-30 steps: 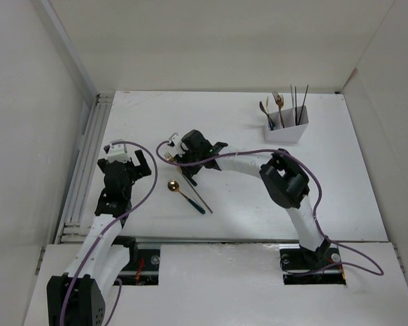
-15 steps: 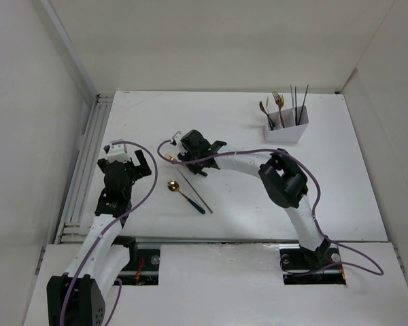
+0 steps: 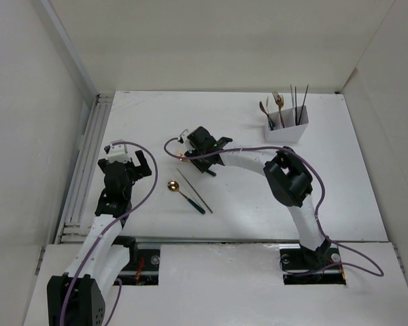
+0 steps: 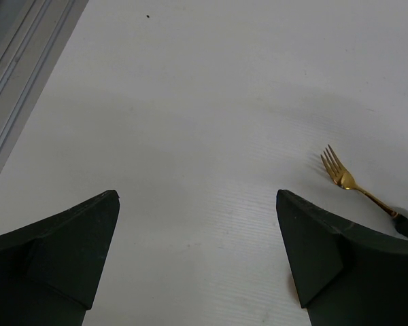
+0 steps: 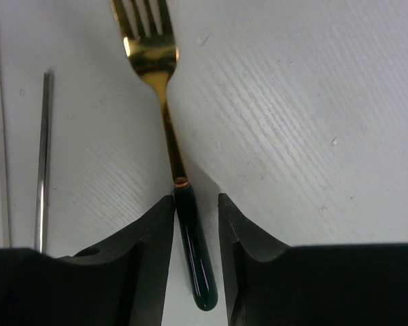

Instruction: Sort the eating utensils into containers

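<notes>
Right tool (image 5: 196,202) open around fork (image 5: 168,136) | gold tines, dark green handle | left tool (image 4: 197,198) spread wide

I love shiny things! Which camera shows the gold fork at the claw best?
The right wrist camera: the fork fills it, tines to dark handle, between the right claw's open fingers. The left wrist camera catches only its small gold head. The top camera shows just a glint.

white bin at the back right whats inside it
Standing in the white bin: a spoon, a gold fork and dark chopsticks. Its wall hides their lower ends and any dividers.
</notes>
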Action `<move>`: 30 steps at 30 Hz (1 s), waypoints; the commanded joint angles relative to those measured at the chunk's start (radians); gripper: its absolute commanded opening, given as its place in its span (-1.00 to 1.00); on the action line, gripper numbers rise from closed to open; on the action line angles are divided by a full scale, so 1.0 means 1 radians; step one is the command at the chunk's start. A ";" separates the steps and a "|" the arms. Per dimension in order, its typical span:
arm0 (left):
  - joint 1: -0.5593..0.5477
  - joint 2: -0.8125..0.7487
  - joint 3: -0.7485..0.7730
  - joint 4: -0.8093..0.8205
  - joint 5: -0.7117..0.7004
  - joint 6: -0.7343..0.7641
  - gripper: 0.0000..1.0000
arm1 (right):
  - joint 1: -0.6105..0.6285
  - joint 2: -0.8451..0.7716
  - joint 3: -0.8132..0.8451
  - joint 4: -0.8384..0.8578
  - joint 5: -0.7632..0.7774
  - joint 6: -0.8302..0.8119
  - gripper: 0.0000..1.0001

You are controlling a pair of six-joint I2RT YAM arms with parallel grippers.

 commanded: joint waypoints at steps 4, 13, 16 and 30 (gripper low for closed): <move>0.002 -0.026 -0.010 0.048 0.002 -0.010 1.00 | -0.044 0.053 0.066 -0.092 -0.023 0.004 -0.24; 0.002 -0.026 -0.019 0.057 0.002 -0.010 1.00 | -0.053 0.024 0.011 -0.112 -0.153 -0.088 -0.31; 0.002 -0.026 -0.019 0.057 0.002 -0.010 1.00 | -0.053 0.035 0.011 -0.112 -0.163 -0.088 -0.97; 0.002 -0.026 -0.019 0.057 0.002 -0.010 1.00 | -0.291 -0.221 -0.081 0.178 -0.356 -0.038 -1.00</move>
